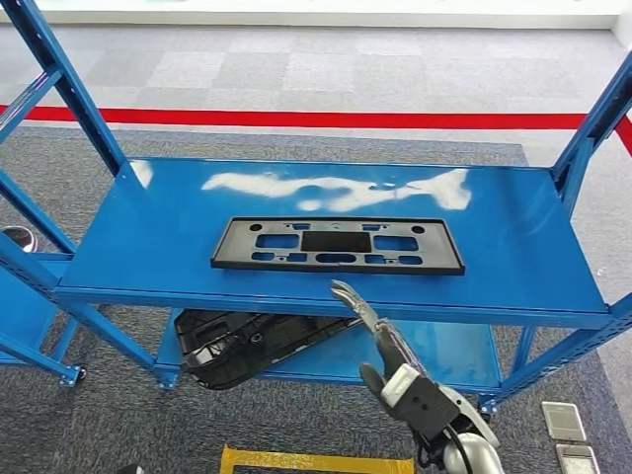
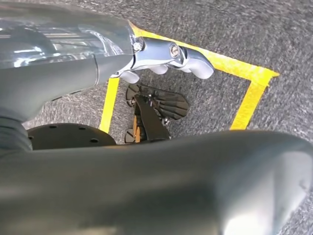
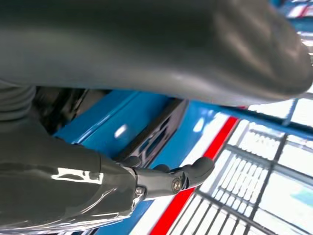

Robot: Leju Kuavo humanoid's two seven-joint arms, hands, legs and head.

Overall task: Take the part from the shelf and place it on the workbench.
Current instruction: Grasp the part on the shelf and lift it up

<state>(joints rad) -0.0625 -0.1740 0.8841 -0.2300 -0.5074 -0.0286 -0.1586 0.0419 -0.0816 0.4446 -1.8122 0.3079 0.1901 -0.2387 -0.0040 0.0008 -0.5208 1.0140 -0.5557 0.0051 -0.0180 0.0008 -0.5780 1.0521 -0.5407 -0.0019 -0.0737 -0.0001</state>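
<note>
Our right hand (image 1: pixel 387 346) reaches up toward the front edge of the shelf (image 1: pixel 514 247), fingers stretched out and apart with nothing in them, their tips just short of that edge; we judge this an approach, the hand coming in low so the fingers can slip under or over the near rim of the part (image 1: pixel 337 245). That flat black frame, pierced with slots, lies flat near the middle of the top deck, its long side parallel to the front edge, close enough to be reached from where we stand. Our left hand (image 2: pixel 173 54) hangs over the floor, fingers extended, holding nothing. On the lower deck lies another black moulded piece (image 1: pixel 246 346), toward its left end. Glare streaks the glossy blue deck; grey carpet, a red line (image 1: pixel 298 118) and yellow tape (image 2: pixel 251 93) mark the floor.
</note>
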